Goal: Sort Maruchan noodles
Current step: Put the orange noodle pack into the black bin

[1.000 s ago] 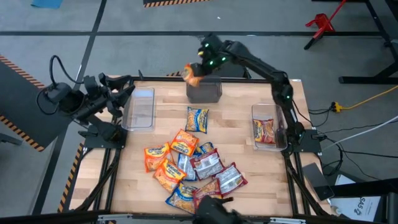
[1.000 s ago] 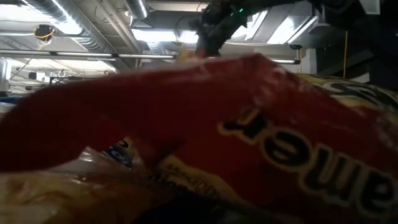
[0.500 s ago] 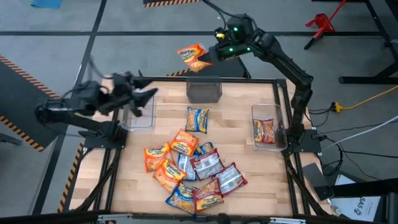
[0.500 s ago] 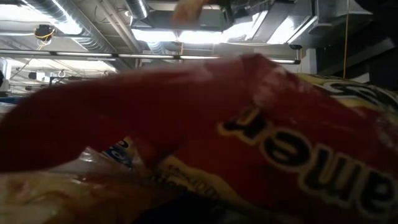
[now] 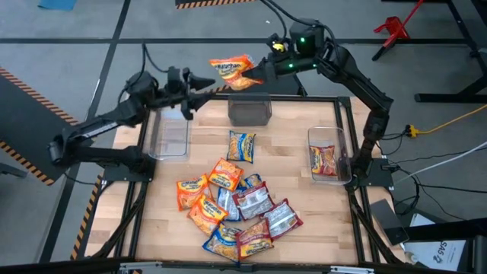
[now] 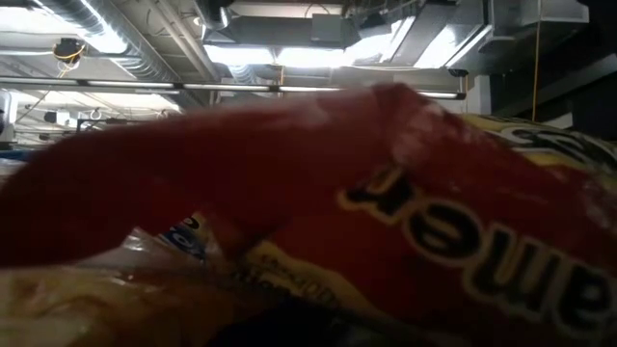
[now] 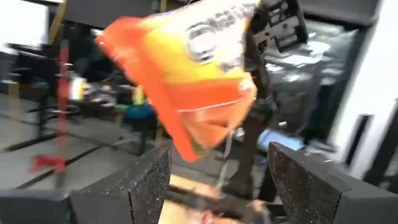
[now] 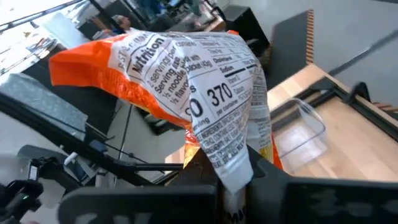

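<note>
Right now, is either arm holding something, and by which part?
The right gripper pinches an orange noodle packet by one end, in the air. The left gripper is open, empty.

2 dark, slender jointed arms, matte black links. Green indicator lights glowing near right gripper (image 5: 262, 72). Black cables looping off both wrists. Left gripper (image 7: 214, 180): 2 blocky black fingers (image 7: 149, 183), rough grainy surface.

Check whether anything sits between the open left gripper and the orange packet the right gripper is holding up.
Nothing visible does. The right gripper holds the orange packet in the air above the table's far edge. The left gripper, jaws open, faces it with only empty air between, and the left wrist view shows the packet directly ahead.
</note>
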{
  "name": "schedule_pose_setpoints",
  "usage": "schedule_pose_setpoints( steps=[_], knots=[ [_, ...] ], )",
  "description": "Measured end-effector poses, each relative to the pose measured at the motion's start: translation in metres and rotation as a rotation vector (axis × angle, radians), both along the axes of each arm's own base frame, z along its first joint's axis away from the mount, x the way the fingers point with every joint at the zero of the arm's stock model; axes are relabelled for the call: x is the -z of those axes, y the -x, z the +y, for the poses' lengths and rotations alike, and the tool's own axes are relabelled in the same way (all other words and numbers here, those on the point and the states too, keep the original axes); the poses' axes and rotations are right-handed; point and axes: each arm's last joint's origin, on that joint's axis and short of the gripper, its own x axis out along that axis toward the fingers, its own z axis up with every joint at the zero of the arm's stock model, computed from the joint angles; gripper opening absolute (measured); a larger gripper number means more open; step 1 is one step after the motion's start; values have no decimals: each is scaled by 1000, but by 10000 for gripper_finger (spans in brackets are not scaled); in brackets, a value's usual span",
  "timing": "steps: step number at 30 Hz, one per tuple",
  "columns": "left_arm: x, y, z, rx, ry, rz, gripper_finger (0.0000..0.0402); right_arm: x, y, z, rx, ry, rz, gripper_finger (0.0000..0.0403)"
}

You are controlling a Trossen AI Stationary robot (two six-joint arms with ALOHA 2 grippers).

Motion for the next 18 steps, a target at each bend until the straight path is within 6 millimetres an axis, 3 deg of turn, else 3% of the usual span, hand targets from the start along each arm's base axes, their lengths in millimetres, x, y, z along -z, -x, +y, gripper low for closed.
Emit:
schedule_pose_setpoints(
  steps=[8,11,18],
  knots=[
    [11,-18,32,109,34,-58,258,-4,-1,4,-40,11,-38,0],
    [9,-23,32,220,-8,-104,258,-5,-1,3,-44,8,-42,0],
    [6,-28,36,268,-63,-205,258,-5,-2,3,-59,16,-57,0]
  ],
)
